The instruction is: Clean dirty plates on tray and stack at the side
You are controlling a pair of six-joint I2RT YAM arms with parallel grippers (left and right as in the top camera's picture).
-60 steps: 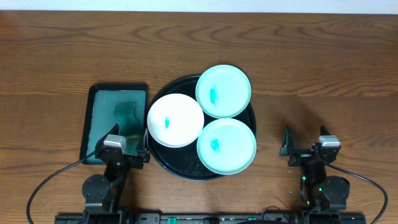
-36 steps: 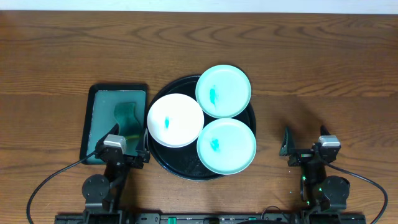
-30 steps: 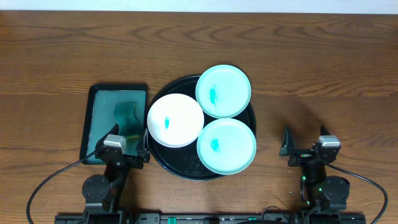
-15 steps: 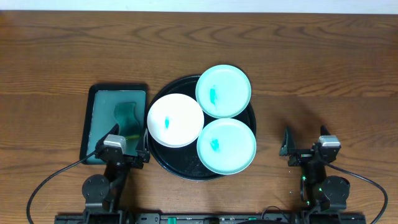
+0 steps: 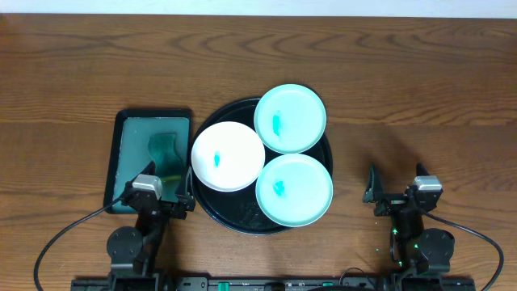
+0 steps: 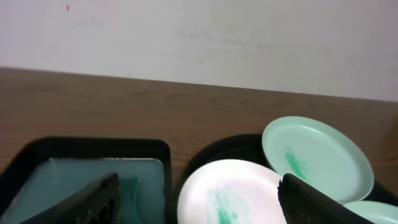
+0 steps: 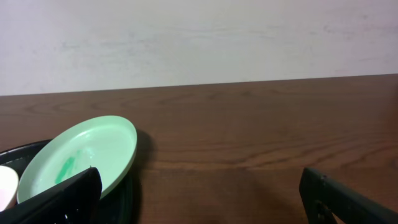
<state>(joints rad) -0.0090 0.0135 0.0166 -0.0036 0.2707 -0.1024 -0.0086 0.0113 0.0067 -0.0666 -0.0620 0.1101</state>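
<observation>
From above, a wooden table (image 5: 420, 81) held a large round black tray (image 5: 230, 210) near its middle. Three small plates lay on it, crowded together: a white plate (image 5: 229, 156) on the left, a mint plate (image 5: 290, 118) at the far side, and a second mint plate (image 5: 294, 190) at the near right. The far one overlapped the other two and reached past the tray's rim. Each had a teal smear (image 5: 277, 123) near its centre. Just left of the round tray sat a smaller dark green rectangular tray (image 5: 119, 162) with a sponge (image 5: 166, 149) in it.

The wrist cameras showed the pale wall (image 6: 199, 37) behind the table. They also showed that the far mint plate sat tilted, its right edge raised. The left wrist camera took in the far end of the green tray, the white plate, the far mint plate and a sliver of the near one. The right wrist camera caught only one mint plate, a sliver of white, and bare wood.

Both arms were folded low at the table's near edge, pointing toward the wall. The left gripper (image 6: 198, 186) hung over the near end of the green tray, its jaws spread wide with nothing between them. The right gripper (image 7: 200, 177) sat over bare table, well apart from the round tray, also spread wide and holding nothing.
</observation>
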